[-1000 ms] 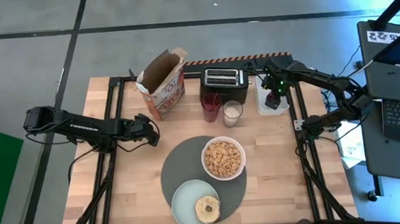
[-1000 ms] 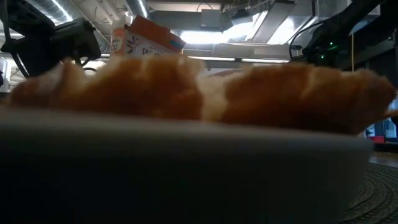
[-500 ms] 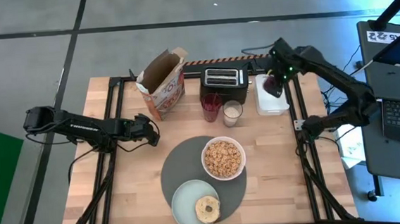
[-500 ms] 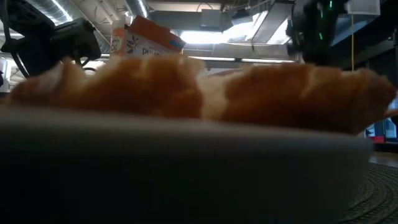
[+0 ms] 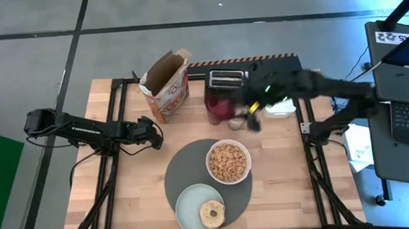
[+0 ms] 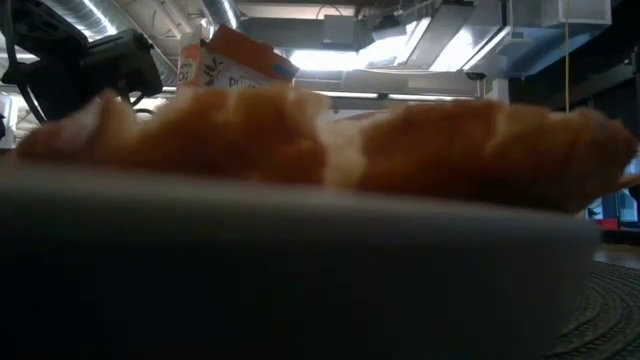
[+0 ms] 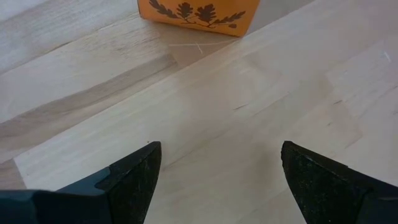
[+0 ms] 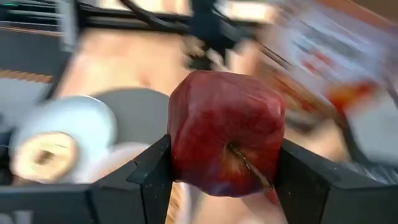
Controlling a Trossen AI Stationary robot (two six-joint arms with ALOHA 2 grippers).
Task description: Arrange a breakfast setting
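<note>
The right tool is clamped on a red apple, its two dark fingers pressed against the fruit's sides, stem end turned toward the wrist camera. From above, that arm is stretched in from the right and blurred, the tool hanging over the back of the worktop just in front of the black toaster, near the red tumbler. The apple itself shows as a dark-red blur from overhead.

The left tool sits low over bare wood with its fingers spread wide and nothing between them; the foot of the orange cereal box lies just ahead of it. From overhead the left tool is on the left half of the worktop, near the open cereal box.

The setting is toward the front: a round dark-grey placemat, with the white bowl (full of cereal) on its back right part and the pale green plate overlapping its front left edge. A bagel lies on the plate. In the low view the plate's rim and the bagel fill nearly everything. A white tray shows at the back right, partly under the arm.
</note>
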